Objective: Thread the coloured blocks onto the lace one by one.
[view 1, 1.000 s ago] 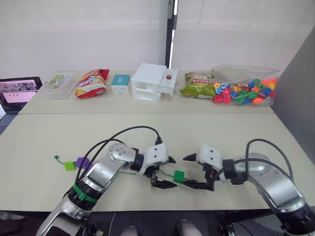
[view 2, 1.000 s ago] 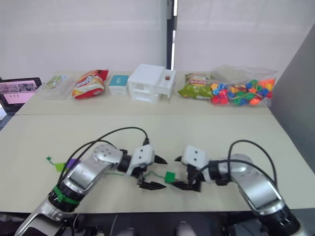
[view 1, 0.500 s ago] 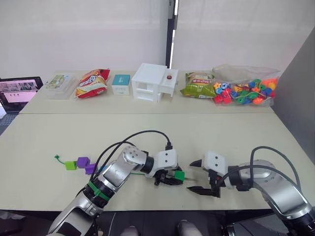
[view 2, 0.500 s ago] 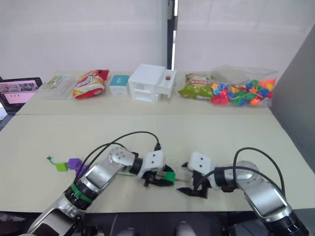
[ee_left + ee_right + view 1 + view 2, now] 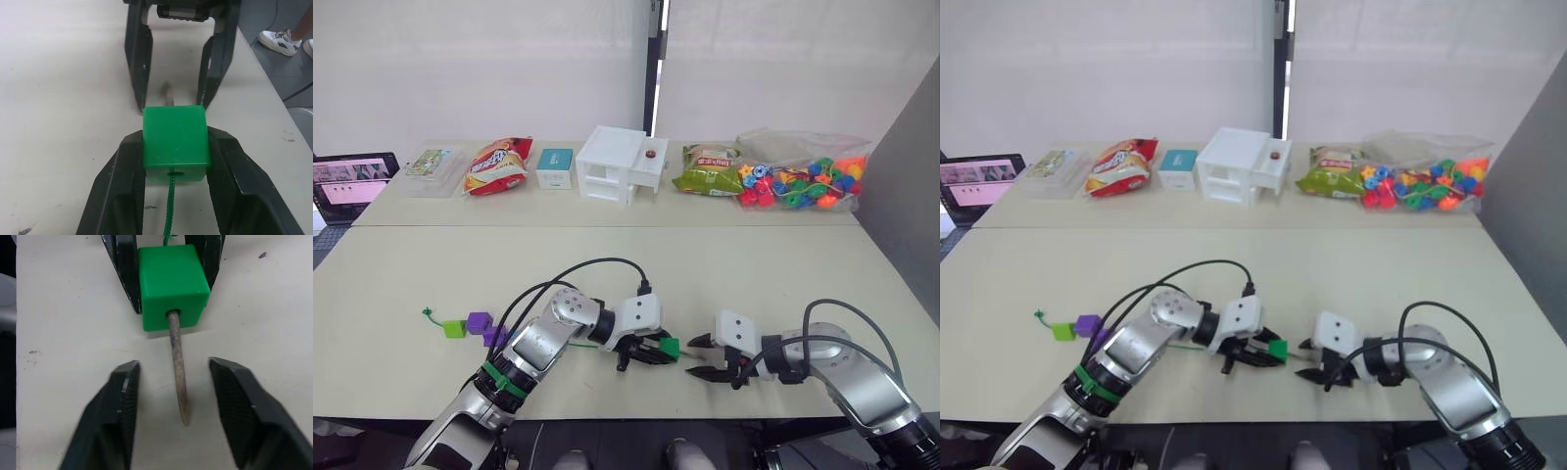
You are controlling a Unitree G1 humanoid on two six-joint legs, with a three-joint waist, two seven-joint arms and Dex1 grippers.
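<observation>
My left gripper [image 5: 658, 352] is shut on a dark green block [image 5: 176, 139] low over the table's front. The green lace [image 5: 170, 215] enters the block's rear hole, and its greyish tip [image 5: 178, 377] pokes out the far side. Facing it, my right gripper [image 5: 695, 357] is open, one finger on each side of the tip without touching it. The lace trails left under my left arm to a lime green block [image 5: 453, 329] and two purple blocks [image 5: 478, 321], [image 5: 494, 337], ending at a knot [image 5: 427, 313].
At the table's left edge is a laptop; on the back table stand a clear box [image 5: 431, 164], a red snack bag [image 5: 496, 164], a teal box [image 5: 552, 166], a white drawer unit [image 5: 619, 164], a green snack bag [image 5: 707, 168] and a clear bag of bright beads [image 5: 803, 181]. The front table edge lies just below both grippers.
A second ago both grippers stood open beside the green block. The left one then shut on it. The right one's fingers have since narrowed around the lace tip.
</observation>
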